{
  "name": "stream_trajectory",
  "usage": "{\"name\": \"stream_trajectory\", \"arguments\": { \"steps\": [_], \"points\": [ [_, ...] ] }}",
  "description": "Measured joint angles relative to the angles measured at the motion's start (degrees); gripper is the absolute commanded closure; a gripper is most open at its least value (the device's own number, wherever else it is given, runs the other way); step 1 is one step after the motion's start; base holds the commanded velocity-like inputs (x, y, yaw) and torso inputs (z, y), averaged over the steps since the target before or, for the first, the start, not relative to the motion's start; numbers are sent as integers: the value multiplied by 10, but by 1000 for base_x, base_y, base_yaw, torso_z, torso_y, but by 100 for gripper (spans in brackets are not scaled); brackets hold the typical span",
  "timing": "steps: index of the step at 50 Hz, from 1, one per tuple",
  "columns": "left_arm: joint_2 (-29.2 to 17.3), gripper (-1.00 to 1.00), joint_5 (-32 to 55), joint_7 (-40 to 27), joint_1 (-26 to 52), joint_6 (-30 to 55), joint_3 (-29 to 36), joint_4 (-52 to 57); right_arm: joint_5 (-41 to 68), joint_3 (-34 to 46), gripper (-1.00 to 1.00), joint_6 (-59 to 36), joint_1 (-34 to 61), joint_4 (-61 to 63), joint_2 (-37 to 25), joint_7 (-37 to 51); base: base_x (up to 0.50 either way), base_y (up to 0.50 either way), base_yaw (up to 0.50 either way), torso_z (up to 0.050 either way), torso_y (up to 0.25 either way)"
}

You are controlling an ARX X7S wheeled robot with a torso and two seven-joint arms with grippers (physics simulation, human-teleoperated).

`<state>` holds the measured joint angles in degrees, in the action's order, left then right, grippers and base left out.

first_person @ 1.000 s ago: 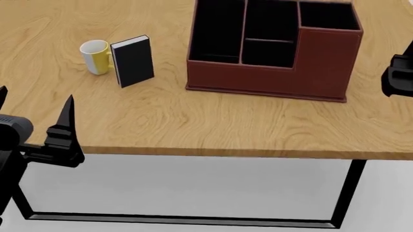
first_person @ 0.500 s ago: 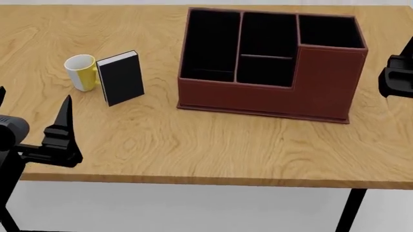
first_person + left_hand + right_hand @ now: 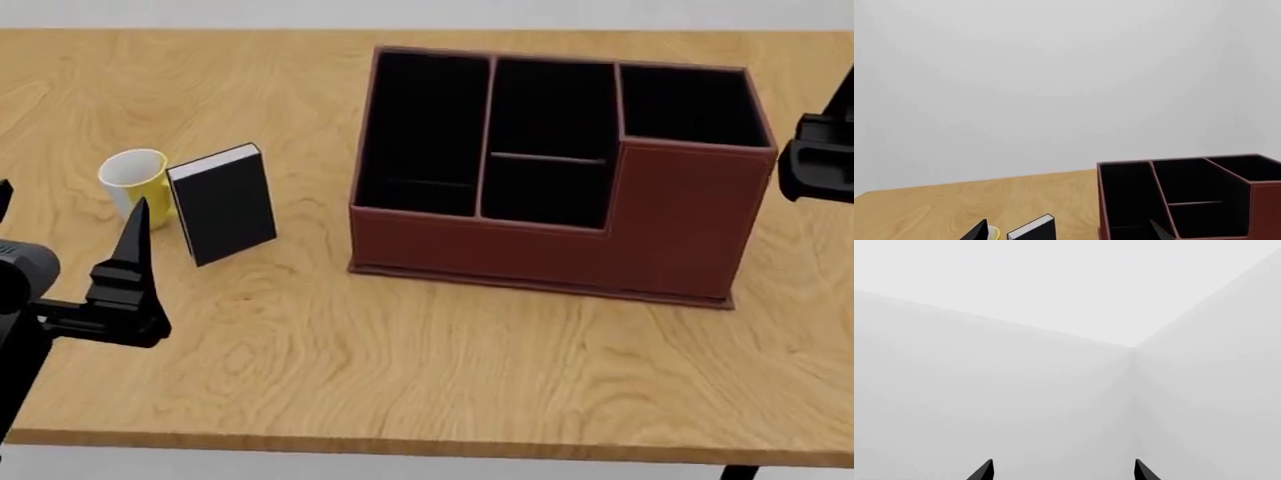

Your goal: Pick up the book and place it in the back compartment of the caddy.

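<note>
At the near left corner of the pale oak-grain wooden worktop (image 3: 441, 350) the left hand (image 3: 67, 255) hangs with its black pointed fingers spread and nothing between them, so the step in hand looks like the approach, with no grasp begun. Just beyond it, toward the left edge, a white-and-yellow mug (image 3: 138, 184) stands touching or just beside the small thick black hardcover book (image 3: 224, 204), which stands upright on its edge, leaning slightly. Well apart to the right sits the large reddish-brown leather-look caddy (image 3: 534, 255), its back compartment (image 3: 551, 106) empty and black-lined in the middle strip. At the right edge the right hand (image 3: 1063, 471) has its fingertips apart, facing blank wall. Next, the left hand probably needs to reach forward and straddle the book's covers without knocking the mug.
</note>
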<state>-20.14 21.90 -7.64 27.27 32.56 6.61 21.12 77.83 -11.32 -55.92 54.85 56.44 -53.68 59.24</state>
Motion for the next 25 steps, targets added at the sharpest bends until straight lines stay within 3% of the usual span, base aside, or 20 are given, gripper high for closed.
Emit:
{"name": "stream_trajectory", "arguments": {
  "steps": [25],
  "points": [
    [-3,-100,6,-3,1,0,0,3,-1,16,-100,2,7,0,-2,3,350,0,0,0,1]
  ]
}}
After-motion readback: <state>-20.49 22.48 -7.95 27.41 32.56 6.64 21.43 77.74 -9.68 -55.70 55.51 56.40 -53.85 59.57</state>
